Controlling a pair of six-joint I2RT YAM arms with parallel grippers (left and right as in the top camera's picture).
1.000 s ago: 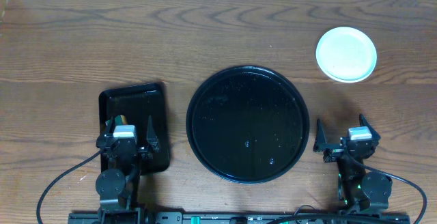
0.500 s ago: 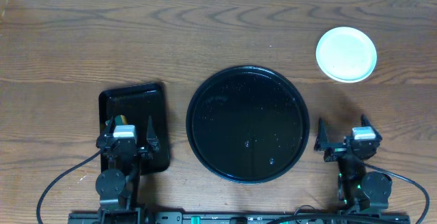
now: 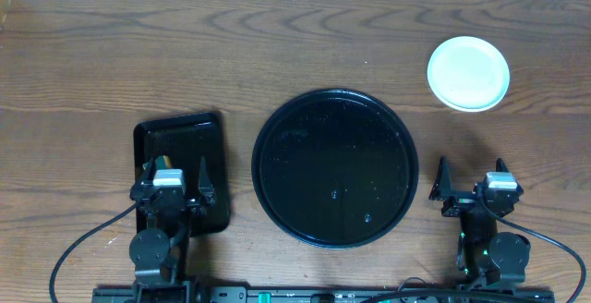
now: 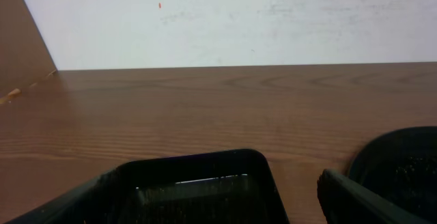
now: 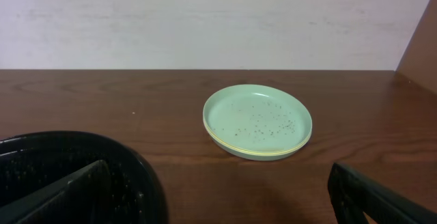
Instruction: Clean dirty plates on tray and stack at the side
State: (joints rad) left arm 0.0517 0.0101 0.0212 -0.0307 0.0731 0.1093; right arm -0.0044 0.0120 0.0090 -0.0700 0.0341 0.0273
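Overhead: round tray (image 3: 334, 167) sits centre of the surface (image 3: 185, 54), glossy black, nothing on it but a few pale specks or droplets.

Plates (image 3: 468, 73) stand off the tray as one stack on the bare surface, at about 2 o'clock from the tray's centre and well apart from its rim. Right wrist view: mint plate on top, a yellow rim showing just beneath it; a third plate cannot be made out. Fine dark speckles on the top face, glaze or residue, cannot tell. No brown smears visible.

Right gripper (image 3: 471, 181): jaws spread wide, empty, raised near the table's front edge, just beside the tray's 4 o'clock rim. Stack lies dead ahead at 12 o'clock, clear path, nothing between. Plates are round, so no long axis to line up with.

Left gripper (image 3: 174, 177): jaws also wide, empty, over the rectangular tray (image 3: 180, 132) at 9 o'clock of the round tray. Small yellow-green object (image 3: 164, 162) below it, identity unclear.

Judgement: right arm is much the nearer to the stack; the left would have to cross the whole round tray. Task looks at or close to its end
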